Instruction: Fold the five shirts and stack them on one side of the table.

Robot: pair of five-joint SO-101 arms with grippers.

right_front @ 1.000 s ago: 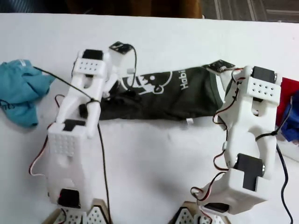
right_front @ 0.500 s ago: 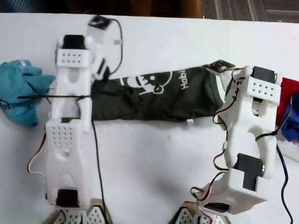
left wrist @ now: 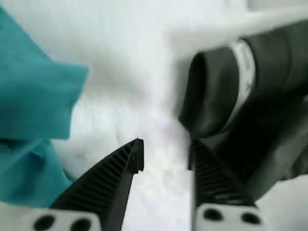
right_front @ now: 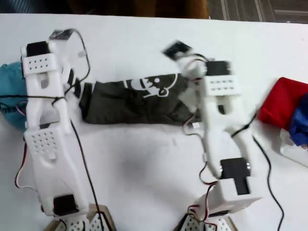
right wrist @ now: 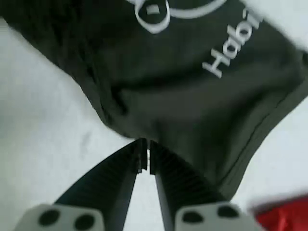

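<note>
1. Step in hand, by judgement: folding the dark shirt (right_front: 130,98), stretched as a long band across the middle of the high view, print side up.
2. Right gripper (right wrist: 143,156): jaws pressed almost together at the shirt's edge, holding no cloth. Placed just right of centre in the high view, over the band's right end.
3. Left gripper (left wrist: 163,156): jaws moderately apart and holding nothing. Poised above bare table between the teal shirt (left wrist: 33,110) and the dark shirt's rolled left end, just beside the latter.
4. To fold well: carry the right end low and straight toward the left end, keeping the long edges in line.
5. Pin the left end with the left gripper first, to avoid dragging the whole band along.
6. Let go only with the cloth lying flat, then check for wrinkles near the print.
7. Mind the wires (right_front: 79,139) trailing from both arms close to the cloth.
8. Surface: plain white table (right_front: 144,163), smooth and probably slippery under cloth.
9. Teal shirt crumpled at the left edge of the high view; red shirt (right_front: 281,103) and blue shirt (right_front: 301,120) touching at the right edge.
10. Room: a dark strip beyond the table's far edge along the top of the frame, too little to name.
</note>
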